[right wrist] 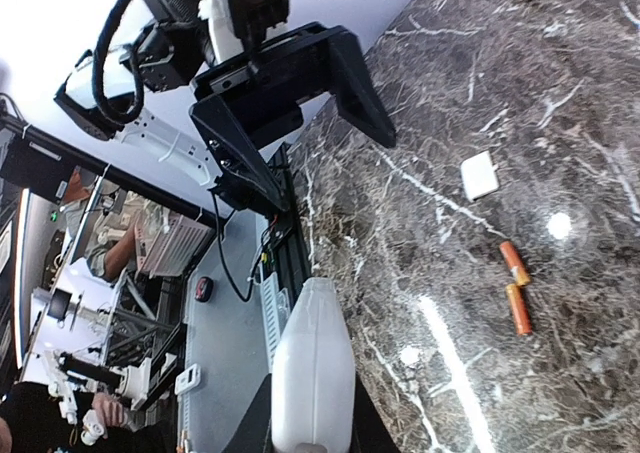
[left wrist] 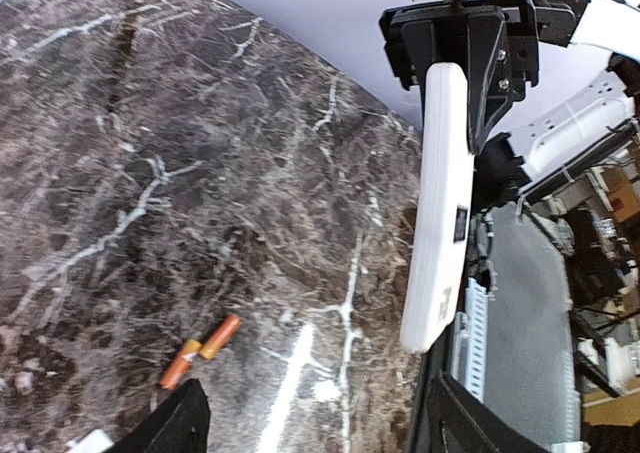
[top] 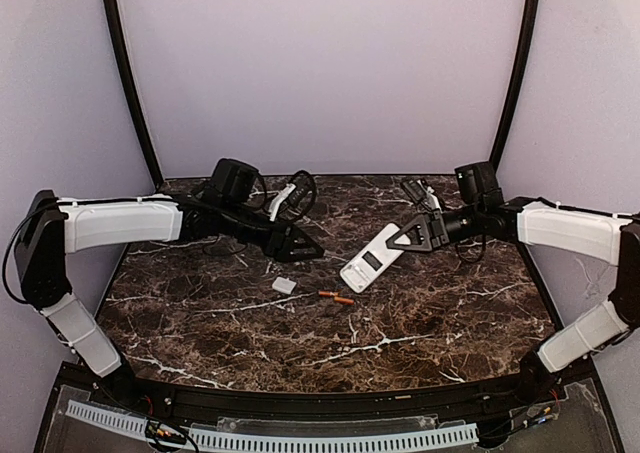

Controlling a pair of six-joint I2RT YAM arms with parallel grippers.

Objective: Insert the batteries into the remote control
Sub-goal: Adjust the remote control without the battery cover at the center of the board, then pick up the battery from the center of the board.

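The remote control (top: 372,258) is a flat white handset held tilted above the tabletop, plain side up with a small dark rectangle on it. My right gripper (top: 405,238) is shut on its far end. In the right wrist view its white body (right wrist: 312,368) runs out from between my fingers (right wrist: 246,423). Two orange batteries (top: 335,297) lie end to end on the marble, just left of the remote's low end. My left gripper (top: 305,248) hovers open and empty, up and to the left of them. In the left wrist view the batteries (left wrist: 200,351) sit near my left finger (left wrist: 175,423) and the remote (left wrist: 445,203) hangs to the right.
A small white square piece (top: 284,285) lies on the dark marble table (top: 430,323) left of the batteries, and shows again in the right wrist view (right wrist: 479,175). Black cables (top: 295,195) loop at the back behind my left gripper. Curved black rails frame the back wall.
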